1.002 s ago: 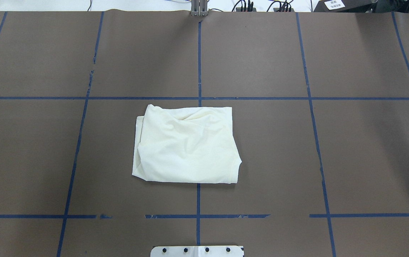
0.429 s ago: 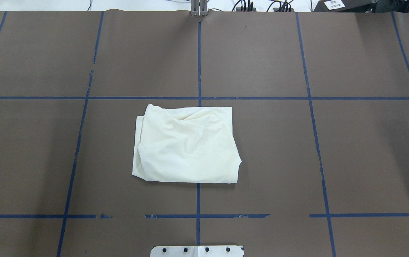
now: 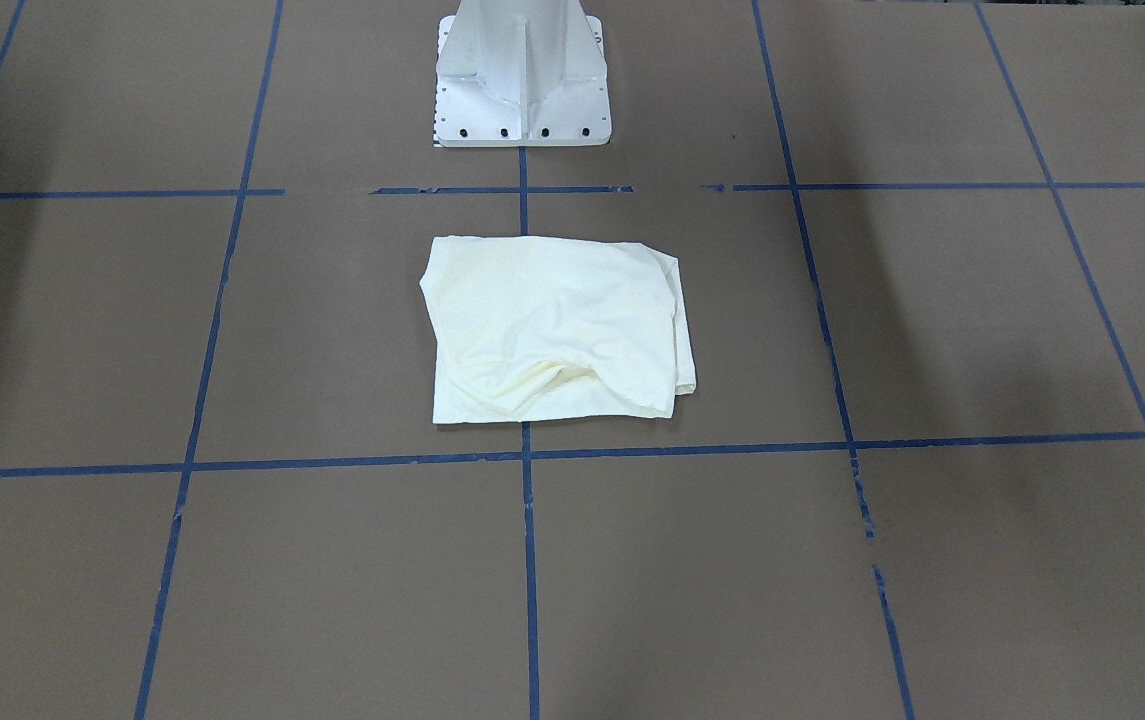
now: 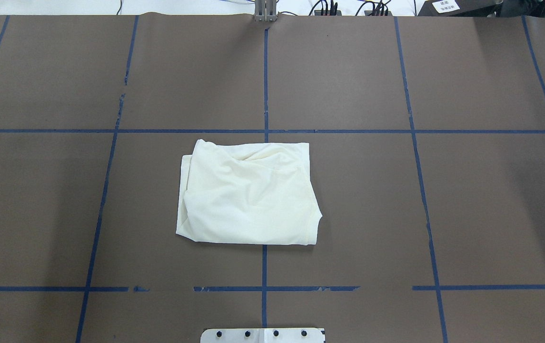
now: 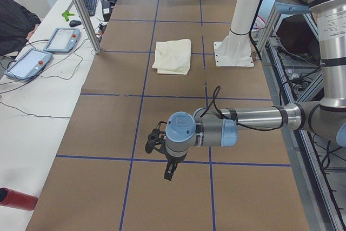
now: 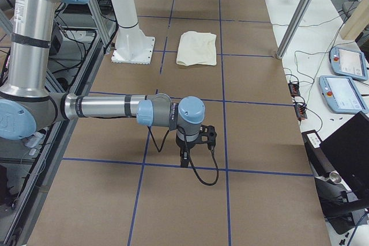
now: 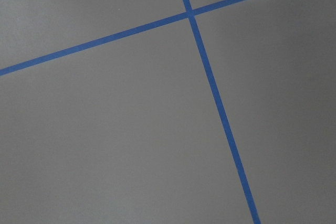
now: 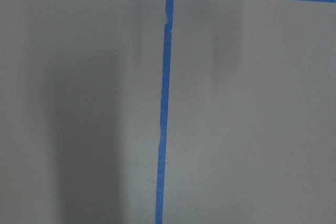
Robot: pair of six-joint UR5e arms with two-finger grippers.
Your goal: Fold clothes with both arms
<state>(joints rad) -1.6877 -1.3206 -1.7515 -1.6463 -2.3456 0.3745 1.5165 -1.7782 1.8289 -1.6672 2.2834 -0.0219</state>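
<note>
The cream-white shirt lies folded into a rough rectangle at the middle of the brown table, plain side up, with its print hidden. It also shows in the front view, the left side view and the right side view. Neither arm touches it. My left gripper hangs over the table far from the shirt, toward the table's left end. My right gripper hangs likewise toward the right end. I cannot tell whether either is open or shut. Both wrist views show only table and tape.
The white base block stands just behind the shirt on the robot's side. Blue tape lines grid the table. Aluminium posts stand at the far edge. Teach pendants lie on the operators' bench.
</note>
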